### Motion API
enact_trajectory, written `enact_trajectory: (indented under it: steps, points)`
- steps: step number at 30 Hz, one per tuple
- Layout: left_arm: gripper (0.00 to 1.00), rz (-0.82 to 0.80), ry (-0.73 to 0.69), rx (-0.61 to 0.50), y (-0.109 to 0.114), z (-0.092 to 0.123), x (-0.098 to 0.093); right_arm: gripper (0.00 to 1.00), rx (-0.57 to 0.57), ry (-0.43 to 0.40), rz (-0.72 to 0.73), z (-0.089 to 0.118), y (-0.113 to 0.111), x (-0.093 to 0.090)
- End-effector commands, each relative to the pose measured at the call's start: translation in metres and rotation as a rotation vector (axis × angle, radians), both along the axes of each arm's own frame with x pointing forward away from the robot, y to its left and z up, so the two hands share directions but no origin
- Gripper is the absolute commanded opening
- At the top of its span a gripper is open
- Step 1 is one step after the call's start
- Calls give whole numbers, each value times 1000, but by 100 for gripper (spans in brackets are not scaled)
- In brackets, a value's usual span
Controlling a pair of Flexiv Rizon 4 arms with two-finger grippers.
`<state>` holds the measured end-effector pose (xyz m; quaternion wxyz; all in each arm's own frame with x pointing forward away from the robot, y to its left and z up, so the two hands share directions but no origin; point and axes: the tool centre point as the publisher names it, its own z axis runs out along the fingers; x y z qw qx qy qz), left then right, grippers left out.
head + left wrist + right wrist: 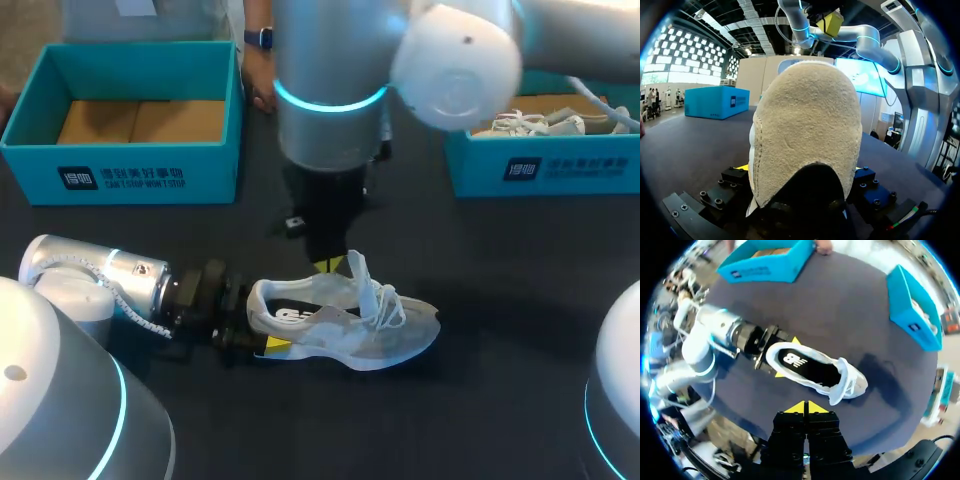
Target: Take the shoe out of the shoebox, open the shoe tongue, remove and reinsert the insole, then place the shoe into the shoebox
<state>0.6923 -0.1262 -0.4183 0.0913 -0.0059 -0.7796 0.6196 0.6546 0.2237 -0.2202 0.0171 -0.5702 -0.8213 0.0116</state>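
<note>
A white and grey shoe (345, 325) lies on its sole on the dark table, toe pointing right. Its tongue (842, 375) stands pulled up, and the black insole (800, 362) with a white logo shows inside. My left gripper (265, 330) lies low on the table with its fingers on both sides of the heel (805, 140), holding it. My right gripper (805, 407) hangs above the shoe's opening, yellow tips pressed together with nothing between them; in the head view the right gripper (330, 265) shows just behind the tongue. The blue shoebox (140, 170) stands at the back left.
A second blue box (545, 170) at the back right holds another white shoe (530, 122). A person's hand (262, 95) rests at the far table edge by the left box. Bare tabletop lies in front of and to the right of the shoe.
</note>
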Motion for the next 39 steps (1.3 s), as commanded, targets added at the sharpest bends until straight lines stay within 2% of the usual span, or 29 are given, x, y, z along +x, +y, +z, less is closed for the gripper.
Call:
enact_trajectory:
  steps: [1,8,11,15,16,22,35,37,39]
  points:
    - [0,1,0,1,1,-3,1,0,-243,-45,337,1,10,4]
    - [0,1,0,1,1,-3,1,0,-243,-45,337,1,10,4]
    - [0,1,0,1,1,-3,1,0,-251,-59,374,-6,0,3]
    - [0,1,0,1,1,-3,1,0,-200,-101,450,-13,-10,4]
    - [0,1,0,1,1,-3,1,0,-184,-125,508,-15,-9,6]
    - [0,1,0,1,1,-3,1,0,-155,-146,636,-27,-9,19]
    - [0,1,0,1,1,-3,1,0,-134,-132,840,-54,-8,43]
    - [0,1,0,1,1,-3,1,0,-135,-84,866,-62,-7,44]
    - [0,1,0,1,1,-3,1,0,-135,-84,866,-62,-7,44]
